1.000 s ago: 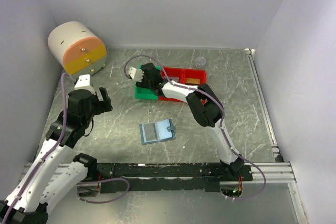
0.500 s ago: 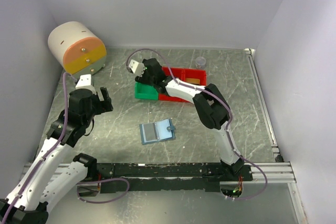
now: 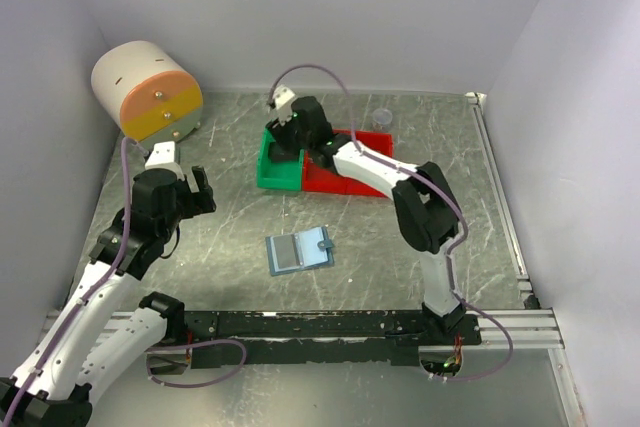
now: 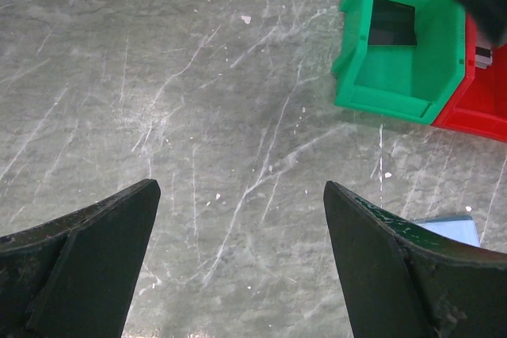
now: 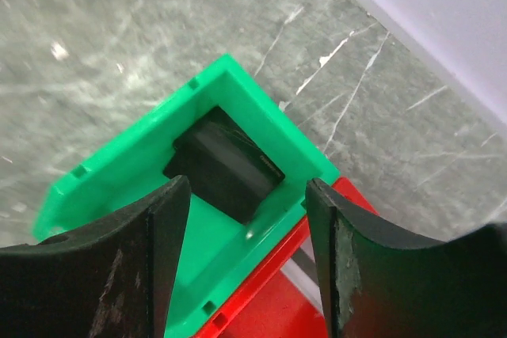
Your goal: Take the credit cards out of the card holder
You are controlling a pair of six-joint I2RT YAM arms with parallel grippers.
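Dark card [image 5: 226, 165] lies in green bin [image 5: 127, 148]

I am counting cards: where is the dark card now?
In the right wrist view, the dark card sits inside the green bin, just left of the red bin.

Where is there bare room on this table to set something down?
Widest bare patch: right side of the table, between the red bins and the right wall. A smaller one: between the card holder and the left hand. Crowded at the back: the right hand hangs over the green bin.
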